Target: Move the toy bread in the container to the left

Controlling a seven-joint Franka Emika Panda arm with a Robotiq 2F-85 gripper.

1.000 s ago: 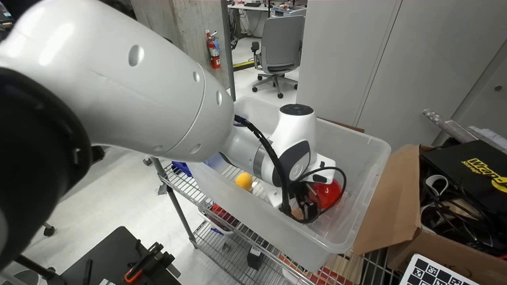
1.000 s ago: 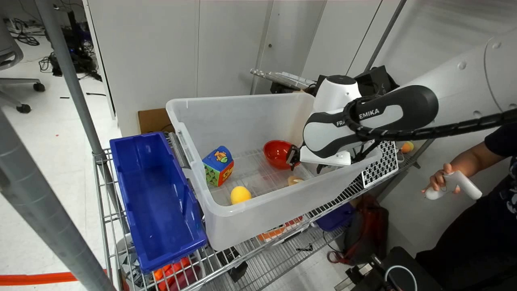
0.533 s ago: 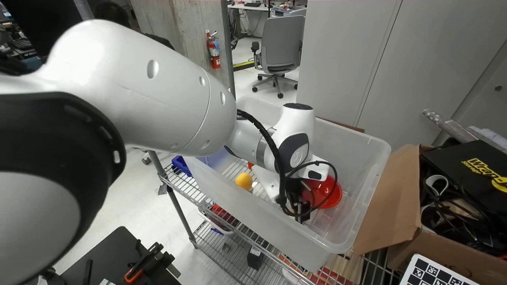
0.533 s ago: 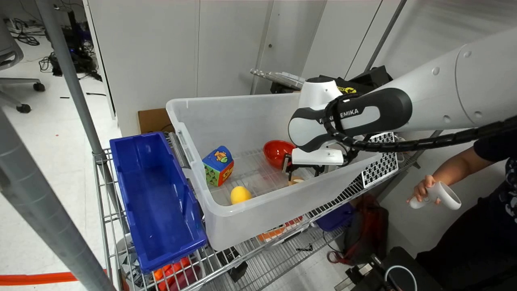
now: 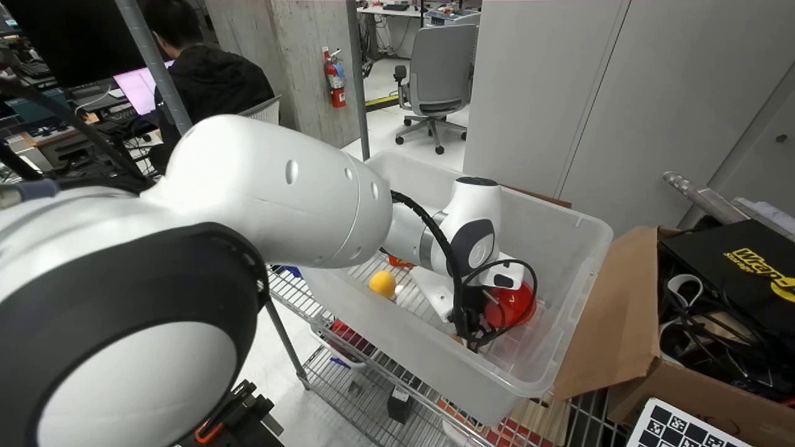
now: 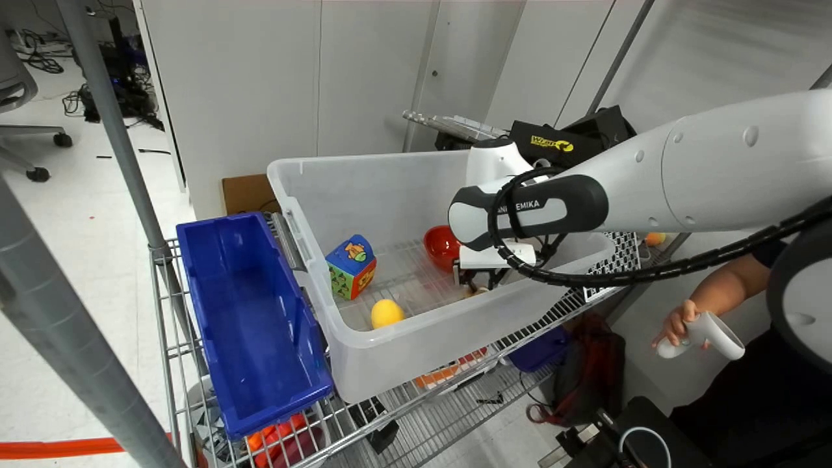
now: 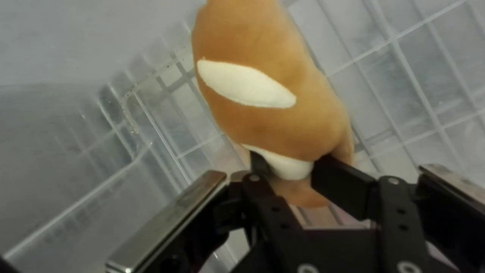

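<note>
Tool (image 7: 290, 171) clamped on toy bread (image 7: 261, 76) (far end cut off, wrist cam); mostly hidden in both ext. views.

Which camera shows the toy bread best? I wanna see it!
The wrist view. There the toy bread looks big, with one end in the tool and white patches showing, though the picture's edge cuts off its other end. Both exterior views show only a small bit; the rest is hidden.

Lab: robot arm (image 5: 304, 198), office chair (image 5: 442, 68)
</note>
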